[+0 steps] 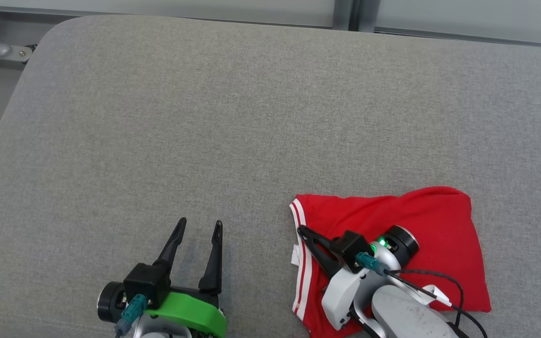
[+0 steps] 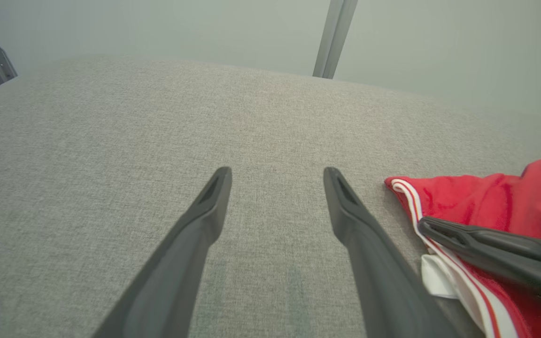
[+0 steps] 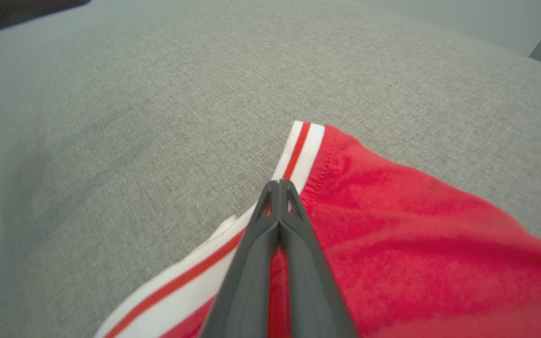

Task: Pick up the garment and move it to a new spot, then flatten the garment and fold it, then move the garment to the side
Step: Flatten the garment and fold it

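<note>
Right hand closed, tips at the striped edge of the garment; left hand spread, empty.

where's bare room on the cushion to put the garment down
Free: the whole grey cushion beyond the open left pincer and left of the red garment. Crowded: near right, where the shut right pincer lies over it.

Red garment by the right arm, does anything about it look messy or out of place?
Mostly tidy: the red garment lies folded on the grey cushion. A small white tag pokes out past its striped left edge, and its far right corner looks slightly bunched rather than flat.
</note>
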Robot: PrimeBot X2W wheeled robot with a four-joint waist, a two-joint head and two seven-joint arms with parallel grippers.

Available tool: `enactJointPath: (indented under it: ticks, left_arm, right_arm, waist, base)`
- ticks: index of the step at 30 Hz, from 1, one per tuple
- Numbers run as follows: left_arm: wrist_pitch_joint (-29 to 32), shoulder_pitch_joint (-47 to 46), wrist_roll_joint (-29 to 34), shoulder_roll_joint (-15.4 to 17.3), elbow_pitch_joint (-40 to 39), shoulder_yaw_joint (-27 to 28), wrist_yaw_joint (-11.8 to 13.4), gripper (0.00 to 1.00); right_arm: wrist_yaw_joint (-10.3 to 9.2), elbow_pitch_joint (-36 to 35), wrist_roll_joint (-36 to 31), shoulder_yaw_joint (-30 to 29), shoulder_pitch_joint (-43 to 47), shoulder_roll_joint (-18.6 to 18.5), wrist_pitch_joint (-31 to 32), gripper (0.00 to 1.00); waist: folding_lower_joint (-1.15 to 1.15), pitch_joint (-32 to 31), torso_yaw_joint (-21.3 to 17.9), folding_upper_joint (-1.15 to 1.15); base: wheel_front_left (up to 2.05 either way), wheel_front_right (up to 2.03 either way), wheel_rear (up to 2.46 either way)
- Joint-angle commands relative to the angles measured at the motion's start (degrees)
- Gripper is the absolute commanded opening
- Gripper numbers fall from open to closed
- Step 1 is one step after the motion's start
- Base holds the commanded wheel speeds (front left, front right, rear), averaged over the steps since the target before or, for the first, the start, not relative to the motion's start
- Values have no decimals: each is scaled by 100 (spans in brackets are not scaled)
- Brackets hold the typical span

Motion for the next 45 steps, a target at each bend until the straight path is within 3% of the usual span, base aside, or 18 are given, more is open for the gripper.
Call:
enactJointPath:
  ticks: [1,9,13,18,19,20,21,22,33,38,45]
  left_arm:
    - [-16,-81,-27,-4,-3,-9,23,100]
    - [-16,77,-42,-3,17,43,83,100]
    - [-16,280,23,7,-35,294,105,100]
    - [-16,506,96,41,-158,602,39,100]
    - [-16,546,97,40,-168,649,34,100]
    - [-16,546,97,40,-168,649,34,100]
    - [-16,575,87,39,-174,708,23,100]
    - [-16,617,70,38,-162,742,-11,100]
    - [-16,1156,223,90,14,1138,-183,100]
    - [-16,1243,319,105,115,1224,-270,100]
    - [-16,1339,423,87,240,1357,-381,100]
  right_arm:
    - [-4,40,67,42,-67,-18,-14,0]
    - [-4,-246,263,270,-58,-16,-14,0]
    - [-4,-935,371,142,149,-16,-14,0]
    - [-4,-1720,51,-361,628,-153,-14,0]
    - [-5,-1873,7,-507,763,-233,-14,18]
    - [-5,-1873,7,-507,763,-233,-14,18]
    - [-5,-2031,-50,-636,894,-305,-15,43]
    - [-4,-2184,-117,-766,1037,-377,-15,100]
    - [-5,-2979,-353,-2386,2538,-812,-15,100]
    - [-5,-2940,-426,-2969,2941,-940,-14,100]
    - [-5,-2817,-480,-3585,3259,-806,-14,100]
  waist:
    - [0,-3,16,0]
    - [0,-156,-124,0]
    - [0,-375,-388,0]
    - [0,-567,-772,0]
    - [0,-611,-838,0]
    - [0,-611,-838,0]
    - [0,-657,-906,0]
    - [0,-702,-977,0]
    - [0,-1258,-1526,0]
    - [0,-1400,-1571,0]
    - [0,-1554,-1507,0]
  base:
    - [0,0,0]
    - [0,0,0]
    - [0,0,0]
    - [0,0,0]
    - [0,0,0]
    - [0,0,0]
    - [0,0,0]
    - [0,0,0]
    - [0,0,0]
    - [0,0,0]
    - [0,0,0]
